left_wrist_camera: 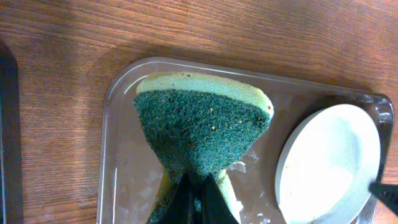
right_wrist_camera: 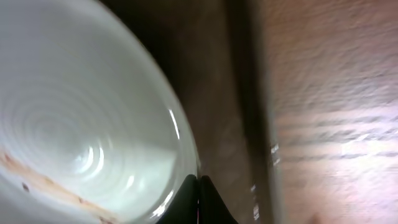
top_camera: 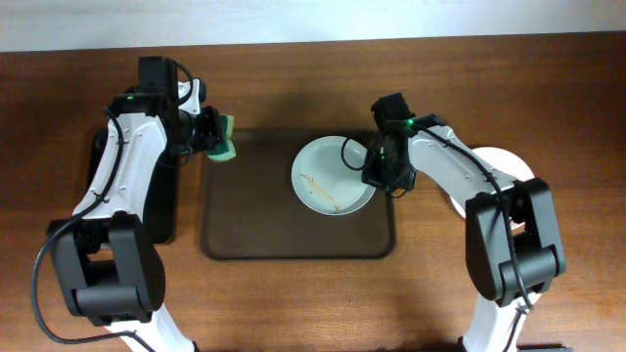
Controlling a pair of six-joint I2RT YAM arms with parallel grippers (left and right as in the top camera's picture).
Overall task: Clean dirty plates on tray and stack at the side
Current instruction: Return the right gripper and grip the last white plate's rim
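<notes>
Now, left fingers [left_wrist_camera: 219,205] clenching coarse green sponge [left_wrist_camera: 199,127], right fingers [right_wrist_camera: 212,204] pinching glossy round plate [right_wrist_camera: 74,124]

I find nothing to read from any of my three cameras. No lettering, label, brand mark or number shows on the plate [top_camera: 333,176], the tray [top_camera: 245,240], the sponge [left_wrist_camera: 199,130] or the wooden surface [top_camera: 293,303]. The brownish streaks on the plate are smears, not writing.
</notes>
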